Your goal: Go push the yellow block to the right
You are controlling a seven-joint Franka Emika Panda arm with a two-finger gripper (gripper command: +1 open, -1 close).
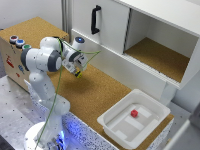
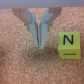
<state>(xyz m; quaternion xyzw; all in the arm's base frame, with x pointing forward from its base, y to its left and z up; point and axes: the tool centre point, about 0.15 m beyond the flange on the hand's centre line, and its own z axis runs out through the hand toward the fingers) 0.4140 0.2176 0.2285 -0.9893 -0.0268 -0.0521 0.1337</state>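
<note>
The yellow block (image 2: 68, 44) is a small bright yellow cube with a black letter N on its top face. It lies on the cork surface (image 2: 20, 65). My gripper (image 2: 40, 46) is shut and empty, its fingertips above the cork right beside the block, with a small gap between them. In the exterior view the gripper (image 1: 77, 74) hangs low over the cork counter (image 1: 95, 95) in front of the white cabinet. I can just make out the block there.
A white tray (image 1: 150, 125) at the exterior view's lower right holds a small red cube (image 1: 134, 113). A white cabinet with a black handle (image 1: 95, 20) and an open compartment (image 1: 160, 55) stands behind. A box with coloured buttons (image 1: 17, 41) is at the left.
</note>
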